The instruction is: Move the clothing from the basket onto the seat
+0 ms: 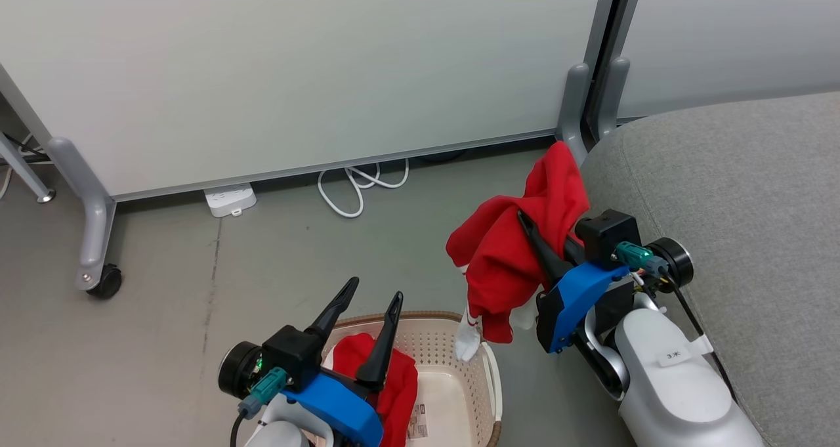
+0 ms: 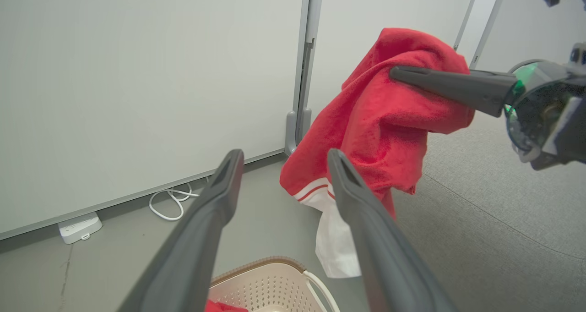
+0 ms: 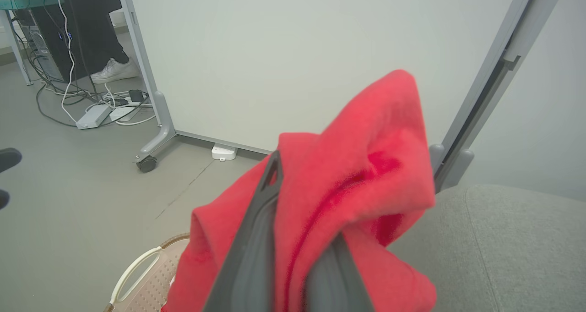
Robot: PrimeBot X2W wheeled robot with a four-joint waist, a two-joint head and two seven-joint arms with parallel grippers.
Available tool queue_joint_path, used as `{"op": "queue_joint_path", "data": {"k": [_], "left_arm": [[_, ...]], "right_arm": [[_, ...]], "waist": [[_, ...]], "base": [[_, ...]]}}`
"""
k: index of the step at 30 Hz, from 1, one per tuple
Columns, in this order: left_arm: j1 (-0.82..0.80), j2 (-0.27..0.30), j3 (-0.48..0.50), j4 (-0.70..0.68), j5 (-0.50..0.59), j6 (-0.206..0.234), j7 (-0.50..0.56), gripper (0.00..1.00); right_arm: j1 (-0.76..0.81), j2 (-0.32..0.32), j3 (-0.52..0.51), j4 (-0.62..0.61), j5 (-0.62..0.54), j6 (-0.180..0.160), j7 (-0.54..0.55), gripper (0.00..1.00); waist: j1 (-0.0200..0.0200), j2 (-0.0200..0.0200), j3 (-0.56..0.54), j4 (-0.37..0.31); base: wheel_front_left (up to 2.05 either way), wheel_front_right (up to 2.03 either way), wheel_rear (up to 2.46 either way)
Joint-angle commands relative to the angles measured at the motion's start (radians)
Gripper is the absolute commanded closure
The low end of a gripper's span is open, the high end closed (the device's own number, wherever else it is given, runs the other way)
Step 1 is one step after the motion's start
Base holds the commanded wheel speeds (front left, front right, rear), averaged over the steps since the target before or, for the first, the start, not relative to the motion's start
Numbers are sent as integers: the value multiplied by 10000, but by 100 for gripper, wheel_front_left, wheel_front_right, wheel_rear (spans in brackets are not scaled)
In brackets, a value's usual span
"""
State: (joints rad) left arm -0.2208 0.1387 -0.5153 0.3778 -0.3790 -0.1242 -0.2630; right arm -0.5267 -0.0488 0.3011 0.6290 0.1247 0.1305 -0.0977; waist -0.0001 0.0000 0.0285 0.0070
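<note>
My right gripper (image 1: 525, 227) is shut on a bright red garment (image 1: 508, 256), which hangs in the air between the basket and the seat's left edge. Its white piece (image 1: 467, 342) dangles just over the basket's far right rim. In the right wrist view the red garment (image 3: 361, 165) drapes over both fingers. The cream basket (image 1: 453, 368) sits on the floor at the bottom, with a second red garment (image 1: 401, 388) inside. My left gripper (image 1: 375, 289) hovers open over the basket, nothing between its fingers (image 2: 229, 174). The grey seat (image 1: 741, 191) spreads at the right.
A white partition panel (image 1: 295, 66) on grey wheeled feet (image 1: 98, 263) stands behind. A power strip (image 1: 230, 199) and a looped white cable (image 1: 357, 184) lie at its base. A person's white shoe (image 3: 114, 69) and floor cables (image 3: 68, 101) show far left.
</note>
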Motion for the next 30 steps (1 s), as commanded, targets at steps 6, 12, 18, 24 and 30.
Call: {"op": "queue_joint_path", "data": {"k": [6, 12, 18, 24, 30], "left_arm": [[170, -113, 182, 33, 177, -76, -28, 0], [358, -66, 262, -71, 176, -82, -27, 0], [390, -52, 202, -103, 181, -63, -28, 0], [352, -62, 184, -203, 233, -64, -27, 0], [226, -5, 223, -244, 244, -64, -27, 0]], "right_arm": [[168, -30, -11, -110, -21, 3, 37, 100], [216, -31, 183, -131, 111, 3, 51, 100], [277, -30, 240, -119, 53, 3, 97, 100], [299, -30, 129, -157, 2, 3, 99, 100], [316, -28, 34, -224, -54, 3, 99, 100]], "waist": [[1, 0, -31, -45], [1, 0, -76, -427], [1, 0, -96, -1266], [1, 0, -26, -2302], [1, 0, 171, -3386]], "base": [[0, 0, 0], [0, 0, 0], [0, 0, 0], [0, 0, 0], [0, 0, 0]]}}
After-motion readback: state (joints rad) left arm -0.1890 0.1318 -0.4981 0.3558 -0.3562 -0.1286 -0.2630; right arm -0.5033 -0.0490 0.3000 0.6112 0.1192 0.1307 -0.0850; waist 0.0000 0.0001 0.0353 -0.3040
